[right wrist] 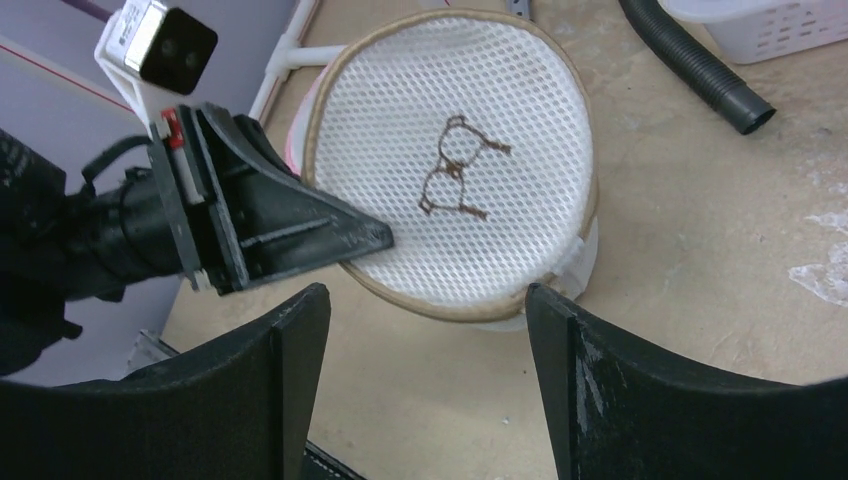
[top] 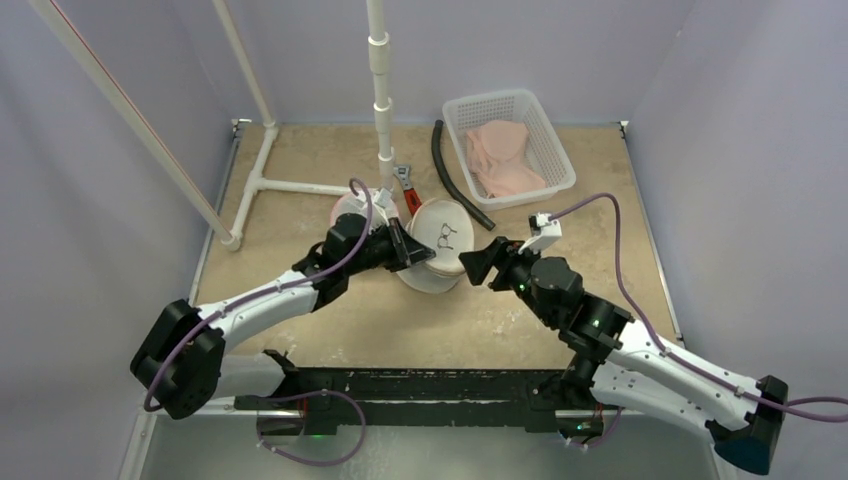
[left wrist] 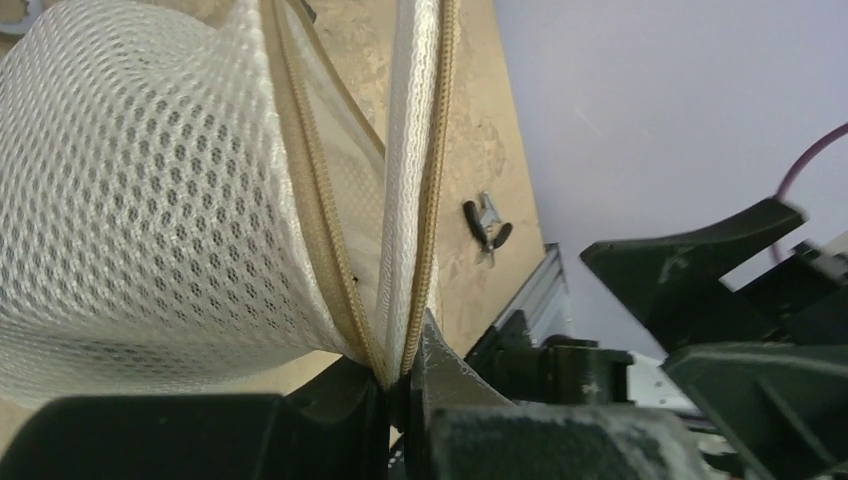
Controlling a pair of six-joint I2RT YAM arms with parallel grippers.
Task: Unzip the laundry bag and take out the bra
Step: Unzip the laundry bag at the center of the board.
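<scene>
I see the beige speckled tabletop [top: 400,330]: round white mesh laundry bag [top: 440,245] at centre, white slotted plastic basket [top: 553,140] upper right.

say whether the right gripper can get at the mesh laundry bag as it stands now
Probably yes. The right gripper is open and faces the laundry bag with nothing between them; the left gripper, shut on the bag's rim, occupies only the opposite side.

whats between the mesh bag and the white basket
A black hose lies between the bag and the basket. The top view shows it best; the right wrist view catches its open end.
</scene>
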